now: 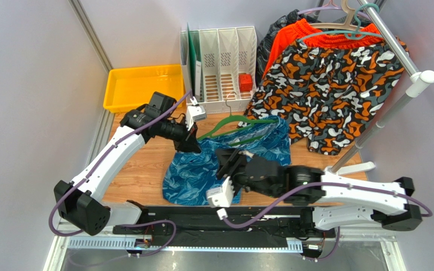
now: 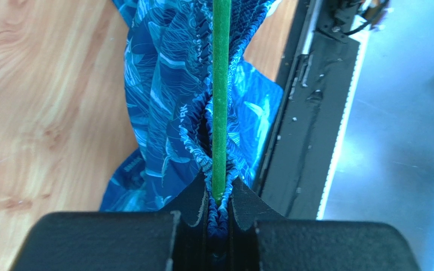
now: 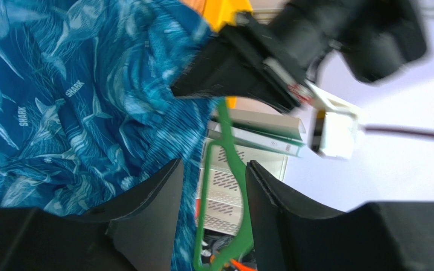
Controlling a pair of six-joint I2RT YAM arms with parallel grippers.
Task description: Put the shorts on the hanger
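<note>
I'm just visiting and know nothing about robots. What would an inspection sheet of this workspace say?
Surface: wooden table, shorts partly lying on it.
Job's things: shorts bunched against the hanger bar.
Clutter: yellow tray, white file rack, camouflage shorts on a rail.
Grippers: left gripper shut on shorts at the hanger bar; right gripper open, short of the hanger.
Cables: purple cable along each arm.
Surroundings: grey walls.

bright, even light with soft shadows; right wrist view is motion-blurred, its near fingers (image 3: 145, 209) fairly sharp.
</note>
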